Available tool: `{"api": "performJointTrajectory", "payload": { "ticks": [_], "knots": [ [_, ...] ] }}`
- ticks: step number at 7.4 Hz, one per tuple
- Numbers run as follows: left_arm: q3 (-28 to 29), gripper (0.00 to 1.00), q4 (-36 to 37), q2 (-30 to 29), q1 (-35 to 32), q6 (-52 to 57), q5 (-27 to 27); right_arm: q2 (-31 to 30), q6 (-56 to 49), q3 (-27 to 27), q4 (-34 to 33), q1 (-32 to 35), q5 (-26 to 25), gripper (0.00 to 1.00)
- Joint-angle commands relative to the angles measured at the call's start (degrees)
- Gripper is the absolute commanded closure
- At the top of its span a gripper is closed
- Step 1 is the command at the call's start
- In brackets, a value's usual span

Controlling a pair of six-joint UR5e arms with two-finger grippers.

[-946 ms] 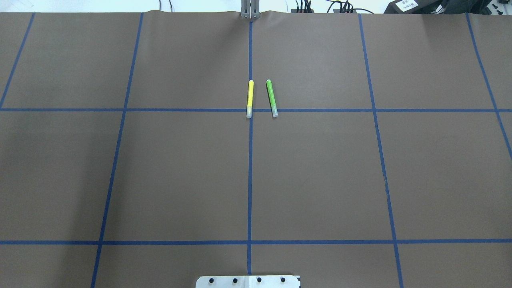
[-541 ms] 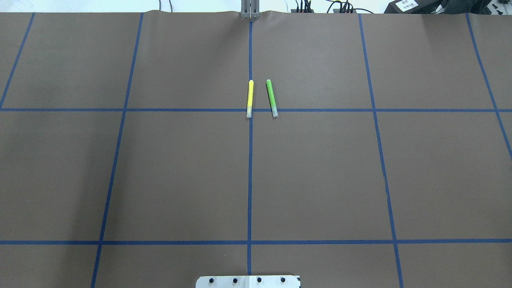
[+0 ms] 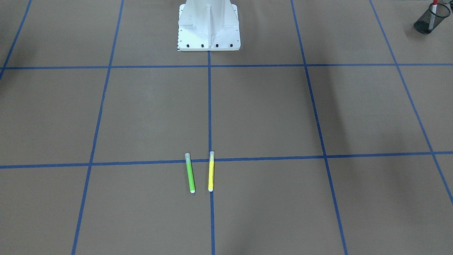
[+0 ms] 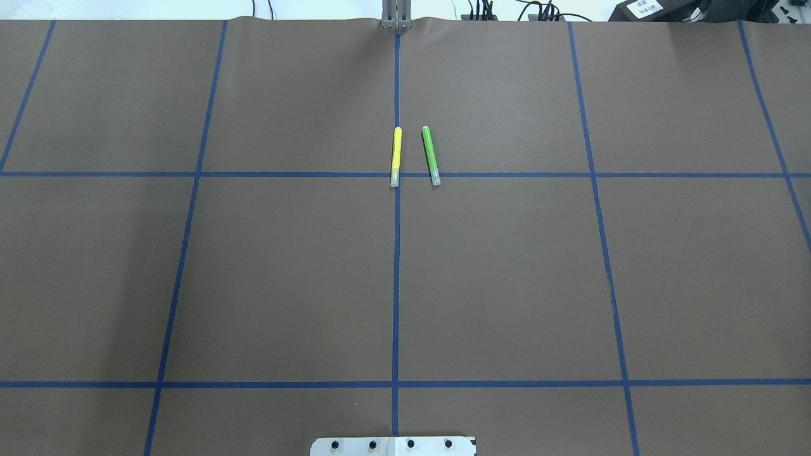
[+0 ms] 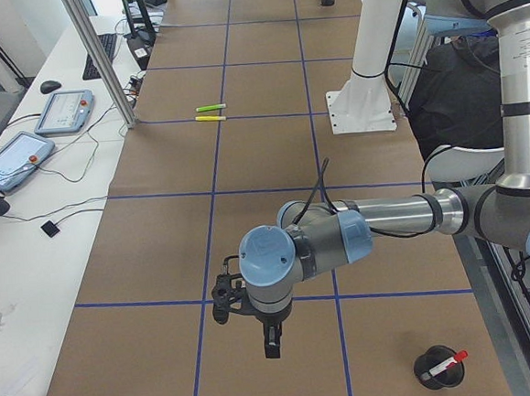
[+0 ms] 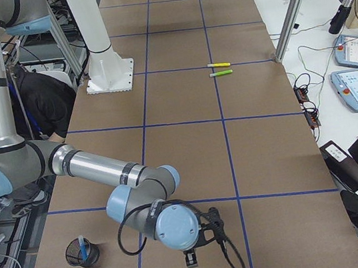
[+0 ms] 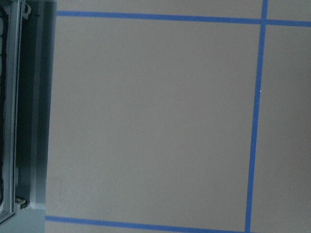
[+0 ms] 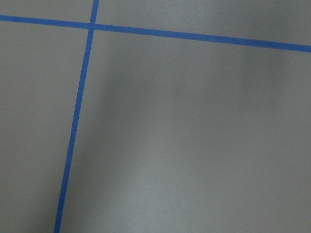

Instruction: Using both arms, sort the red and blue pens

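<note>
From my station I saw the brown counter (image 4: pixel 285 272), gridded with blue tape, filling every view. The left arm (image 5: pixel 359 232) reached out low over its left end and the right arm (image 6: pixel 96 166) did the same over its right end. The white pedestal (image 3: pixel 208 28) stood at the robot's edge on the centre line.

The left hand (image 5: pixel 271 344) pointed down at the counter, and so did the right hand (image 6: pixel 191 259). Each showed only in a side view, so I could not tell whether either was spread or closed.

A black mesh cup (image 5: pixel 431 378) stood near the left hand, and a second mesh cup (image 6: pixel 75 259) near the right arm's wrist.

The yellow marker (image 4: pixel 396 156) lay on the centre tape line mid-counter. The green marker (image 4: pixel 431 155) lay just beside it on the robot's right, not touching and nearly parallel.

The red pen (image 5: pixel 448 361) leaned in the black mesh cup, red cap up. The blue pen (image 6: pixel 81 245) stood in the second mesh cup.
</note>
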Motion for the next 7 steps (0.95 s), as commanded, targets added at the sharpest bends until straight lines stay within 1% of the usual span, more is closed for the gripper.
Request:
{"api": "performJointTrajectory", "payload": {
  "ticks": [1, 3, 4, 5, 6, 7],
  "knots": [
    [7.56, 0.0, -9.31, -6.18, 5.99, -12.93, -0.15, 4.22, 15.64, 0.25, 0.91, -7.62, -0.66, 0.0],
    [7.48, 0.0, -13.73, -7.33, 11.53, -21.51, -0.15, 6.77, 16.13, 0.68, 0.91, -8.61, -0.74, 0.0],
    [7.48, 0.0, -15.23, -8.3, 14.95, -23.46, -0.15, 7.56, 16.13, 0.86, 0.91, -9.48, -0.74, 0.0],
    [7.66, 0.0, -18.37, -8.57, 17.25, -26.7, -0.07, 7.83, 16.13, 1.12, 0.99, -11.05, -0.83, 0.0],
    [7.49, 0.0, -20.93, -8.75, 17.53, -31.6, 0.02, 8.62, 16.91, 2.08, 0.91, -12.81, -0.92, 0.0],
    [7.05, 0.0, -21.74, -8.83, 18.41, -32.78, 0.02, 8.62, 22.75, 4.35, 0.91, -15.0, -0.92, 0.0]
  ]
}}
